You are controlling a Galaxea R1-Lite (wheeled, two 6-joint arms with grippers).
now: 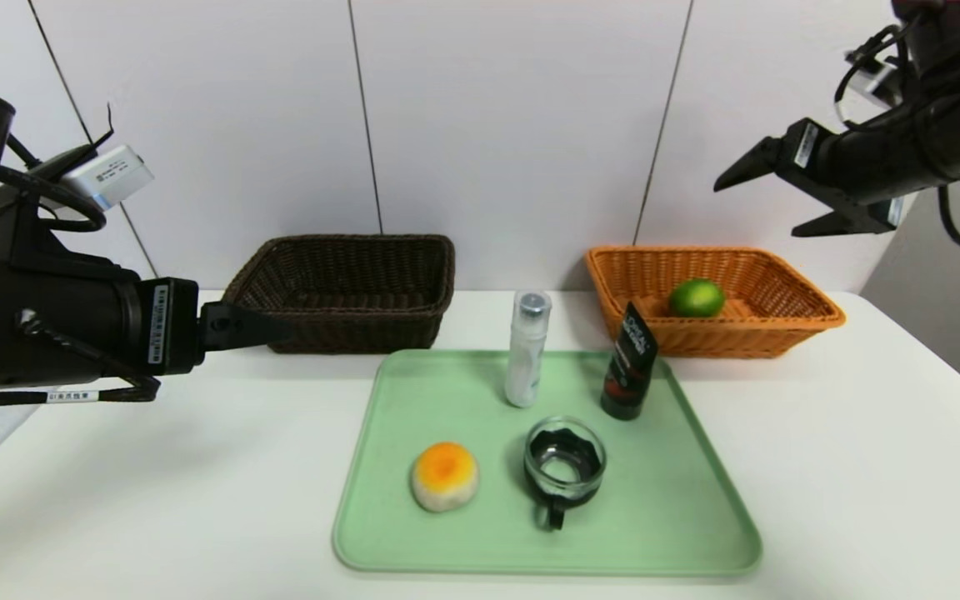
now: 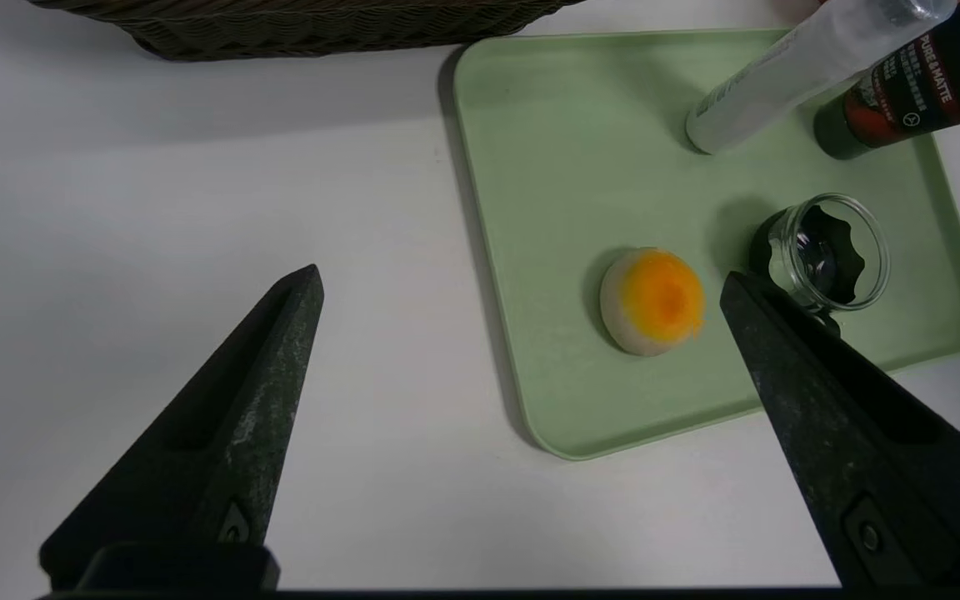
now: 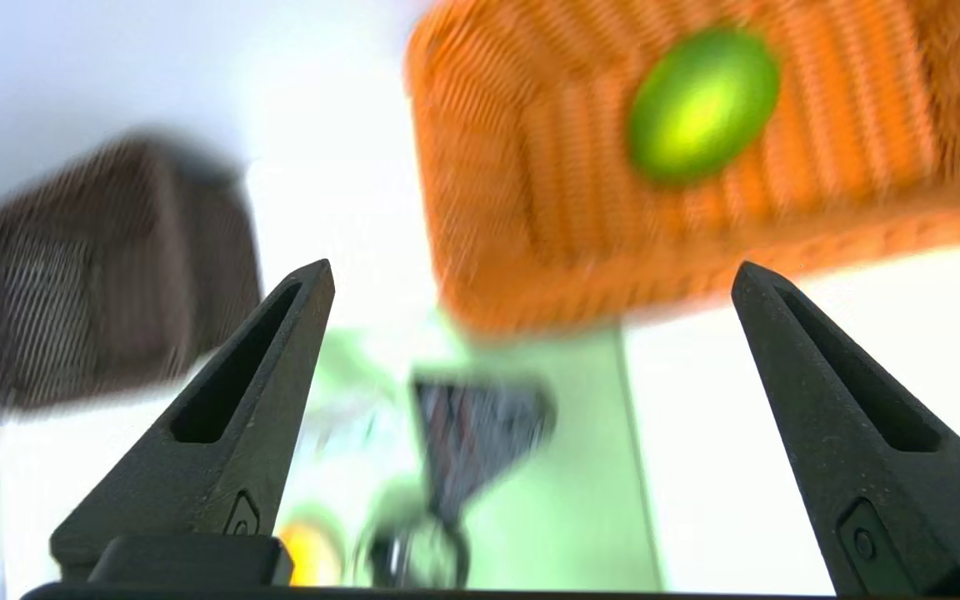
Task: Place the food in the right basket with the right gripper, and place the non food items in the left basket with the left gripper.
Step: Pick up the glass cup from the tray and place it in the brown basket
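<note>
Resting in orange basket (image 1: pixel 805 321): lime (image 1: pixel 696 297)

White table (image 1: pixel 822 467) carries three items directly. A green tray (image 1: pixel 663 533) sits at front centre. A dark brown wicker basket (image 1: pixel 347 292) stands at the rear left, just behind the tray's left corner. An orange wicker basket (image 1: pixel 780 321) stands at the rear right, near the tray's right corner.
</note>
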